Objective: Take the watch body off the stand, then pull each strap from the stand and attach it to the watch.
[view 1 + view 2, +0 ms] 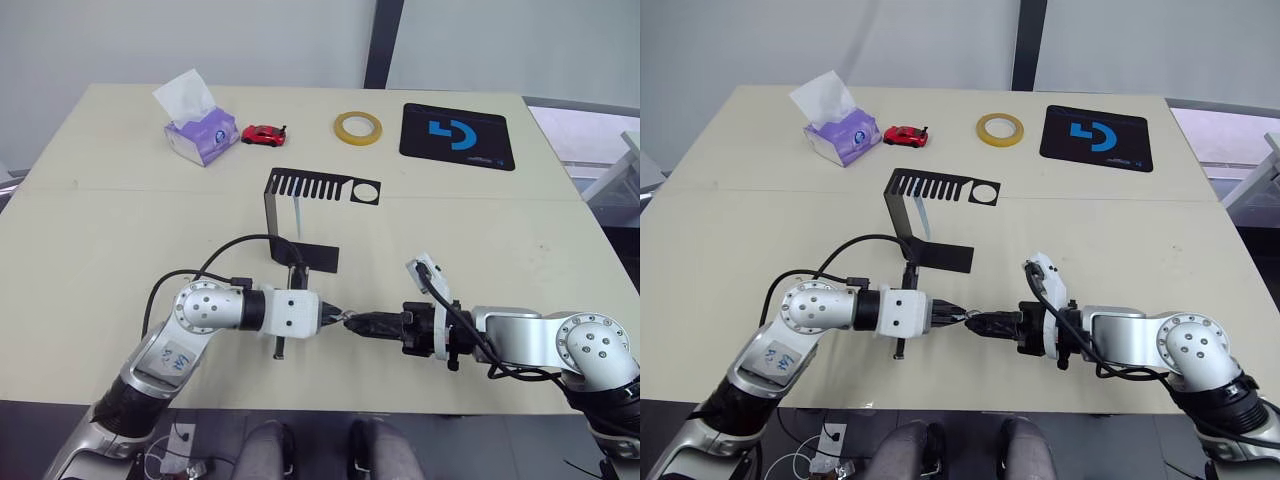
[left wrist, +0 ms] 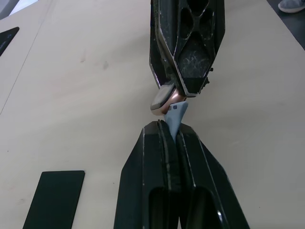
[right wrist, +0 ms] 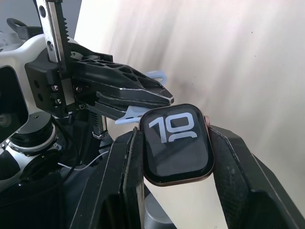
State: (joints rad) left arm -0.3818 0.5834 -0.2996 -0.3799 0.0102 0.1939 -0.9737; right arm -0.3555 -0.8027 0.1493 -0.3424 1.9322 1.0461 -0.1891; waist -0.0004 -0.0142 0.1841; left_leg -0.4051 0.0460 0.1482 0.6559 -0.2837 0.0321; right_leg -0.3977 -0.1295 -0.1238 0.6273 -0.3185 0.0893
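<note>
right gripper (image 3: 174,143): clamped on the watch body (image 3: 176,145), one finger on each side edge, screen with white digits facing the wrist camera.
left gripper (image 2: 172,131): closed on a pale grey-blue strap (image 2: 175,116); only a short strap tip stuck out past the fingertips.
meeting point: grippers were tip to tip at the near-centre of the table (image 1: 110,210), about 6 o'clock from the stand (image 1: 300,215); strap tip touched or sat just beside one edge of the watch body.
stand: upright mid-table, watch body already off it. One strap (image 1: 297,212) looked to be still hanging under the slotted top, hard to confirm.
step (judgement): first strap being seated into the watch; probably around halfway through the task.
risk 1: strap end met the watch at an angle in the left wrist view. If it isn't square to the slot, it jams or skids off the edge.
risk 2: pushing the soft strap could buckle it between the fingers rather than slide it in.
risk 3: the watch was held only by its side edges; a hard push could rotate it or pop it out.
surface: pale beige tabletop, matte, with a seam running across it.
far edge: tissue box (image 1: 197,133) at 11 o'clock, red toy car (image 1: 263,134), tape roll (image 1: 357,127) at 12, black mousepad (image 1: 457,136) at 1.
room: light wall behind with a dark vertical post.
</note>
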